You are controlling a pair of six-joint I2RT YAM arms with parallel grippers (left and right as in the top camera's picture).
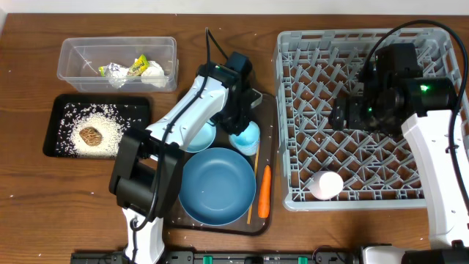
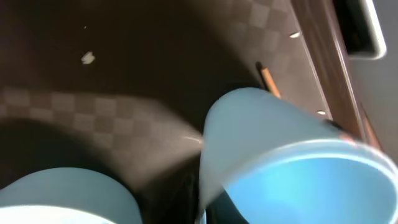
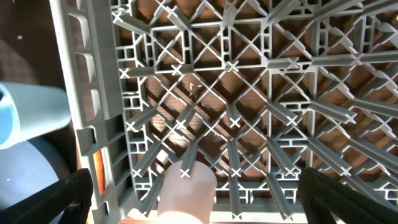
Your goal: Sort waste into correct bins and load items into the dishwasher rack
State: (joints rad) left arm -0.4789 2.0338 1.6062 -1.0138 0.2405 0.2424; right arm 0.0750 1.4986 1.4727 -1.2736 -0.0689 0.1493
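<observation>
Our left gripper [image 1: 243, 126] clamps the tilted light-blue cup [image 1: 248, 139], at one o'clock from the plate [image 1: 217, 189]. Our right gripper [image 3: 199, 204] hangs above the rack [image 3: 81, 124], fingers [image 3: 57, 200] wide apart.

This looks like a robotics lab bench staged as a dish-clearing station. A white left arm [image 1: 183, 117] and a right arm [image 1: 432, 154] rise from the near edge of a wooden tabletop [image 1: 29, 220]. A grey dishwasher rack [image 1: 293, 44] sits directly on the wood, with a clear tub [image 1: 69, 51] and a black tray [image 1: 55, 117] of scraps alongside.
</observation>
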